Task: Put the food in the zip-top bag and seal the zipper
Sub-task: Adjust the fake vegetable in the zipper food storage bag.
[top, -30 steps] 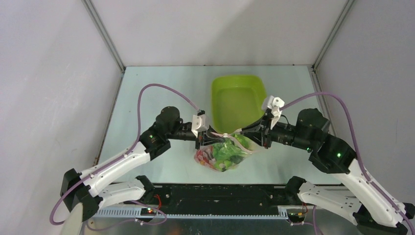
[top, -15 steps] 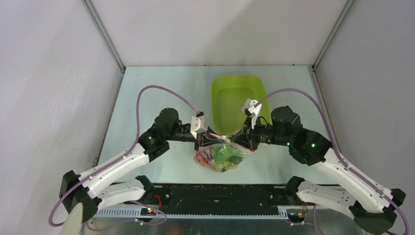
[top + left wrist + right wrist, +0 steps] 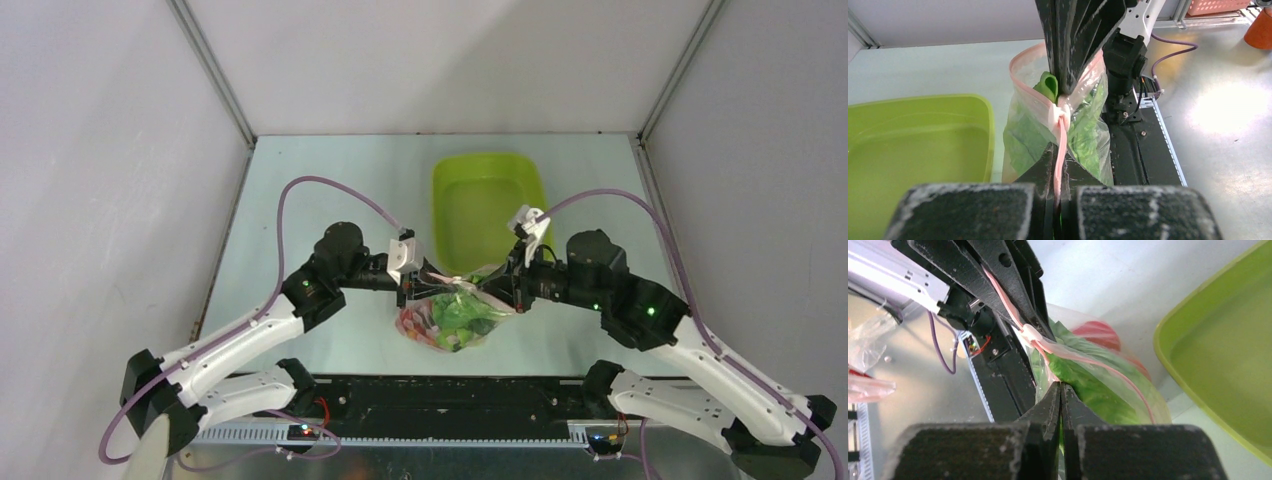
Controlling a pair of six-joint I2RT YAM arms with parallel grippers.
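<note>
The bag (image 3: 450, 318) sits near the middle of the desk (image 3: 330, 190), just at 6 o'clock of the green tray (image 3: 487, 215) in the top view. It is stretched between the two claws.

The left claw (image 3: 1060, 159) comes in from 9 o'clock. Its jaws are pressed together on the pink zipper (image 3: 1061, 131), and the strip runs straight out from between the fingertips. The right claw (image 3: 1060, 392) comes in from 3 o'clock, also clamped tight, and the pink strip leads down into its tips. The two claws nearly meet. A small pale bunch of the strip sits between them.

Beyond the bunch, toward 12 o'clock in the left wrist view, the zipper loops outward, so that part of the mouth gapes.

The food is inside the bag:
- Lettuce (image 3: 1020, 135) fills most of it, pressed against the clear film.
- A tomato (image 3: 1096, 332) shows red behind the lettuce in the right wrist view.
- Red-pink pieces (image 3: 415, 320) lie at the bag's 9 o'clock side in the top view.

The belly of the bag sags toward 6 o'clock, close to the desk's near edge.
</note>
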